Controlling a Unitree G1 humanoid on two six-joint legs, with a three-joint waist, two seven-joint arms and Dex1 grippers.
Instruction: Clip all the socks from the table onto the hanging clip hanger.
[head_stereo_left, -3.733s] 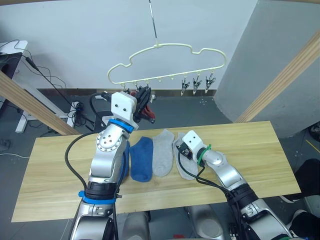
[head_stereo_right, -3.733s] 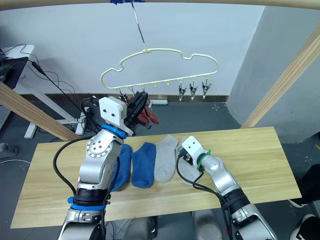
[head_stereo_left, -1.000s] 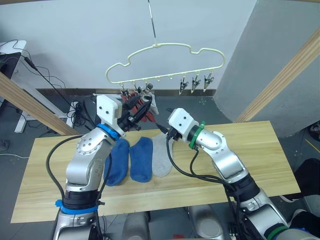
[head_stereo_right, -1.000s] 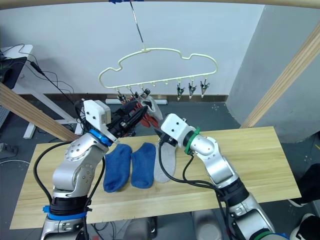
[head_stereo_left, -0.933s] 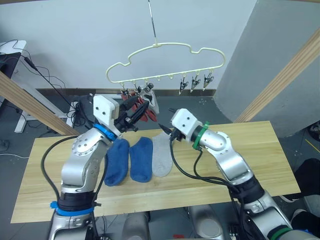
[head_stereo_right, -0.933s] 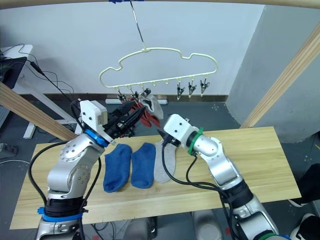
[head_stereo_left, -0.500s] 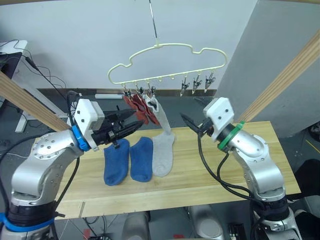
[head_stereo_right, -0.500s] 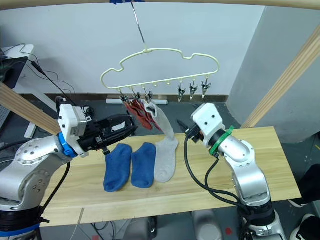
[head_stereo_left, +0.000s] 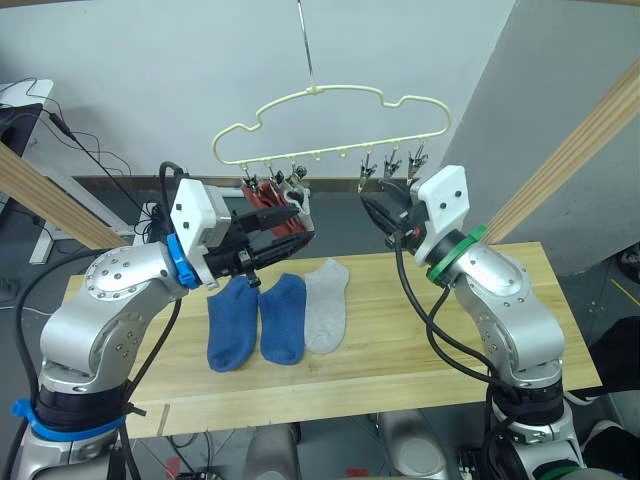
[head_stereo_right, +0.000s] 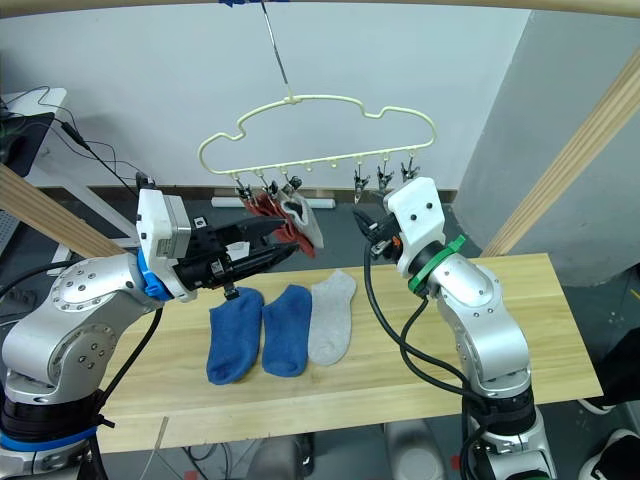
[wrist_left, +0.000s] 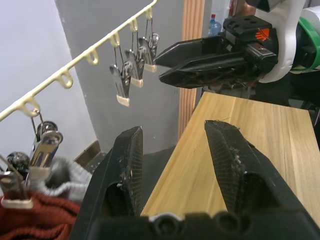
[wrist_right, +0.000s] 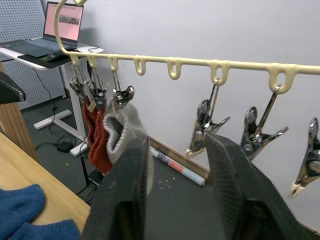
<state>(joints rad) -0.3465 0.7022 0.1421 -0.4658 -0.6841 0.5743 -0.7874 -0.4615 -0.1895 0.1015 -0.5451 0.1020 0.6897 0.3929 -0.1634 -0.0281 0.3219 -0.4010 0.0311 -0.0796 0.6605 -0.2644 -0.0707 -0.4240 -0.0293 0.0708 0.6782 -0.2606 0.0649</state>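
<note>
At the far left of the room a pale desk (head_stereo_left: 22, 95) with trailing black cables (head_stereo_left: 95, 150) stands against the white wall (head_stereo_left: 180, 70); a thick light wooden pole (head_stereo_left: 60, 205) slants down past it over the dark grey floor (head_stereo_left: 340, 215). The left gripper (head_stereo_left: 290, 222) is raised above the left part of the long light wooden table (head_stereo_left: 500, 290), its two black fingers (wrist_left: 129, 165) parted with a wide gap and nothing between them; just beyond its tips hang two brick red socks (head_stereo_left: 270, 212) and one light grey sock (wrist_right: 122, 131), each pinched in a small metal clip at the left end of the thin pale yellow wavy wire clip hanger (head_stereo_left: 330, 100). Below the left gripper's jaws, flat on the tabletop, lie two blue ankle socks (head_stereo_left: 232, 325) side by side, and touching the right one a second light grey ankle sock (head_stereo_left: 325, 318); the rest of the grained surface to the right is bare wood. The hanger's metal hook (head_stereo_left: 305, 45) rises from its middle. The right gripper (head_stereo_left: 385, 210) is lifted off the table, pointing toward the left gripper, its jaws spread apart and empty; three free metal clips (wrist_right: 255, 132) hang from the hanger's right end just above and ahead of its jaws. Further right a grey wall panel (head_stereo_left: 540, 110) and another slanting wooden pole (head_stereo_left: 570, 150) close off the room.
</note>
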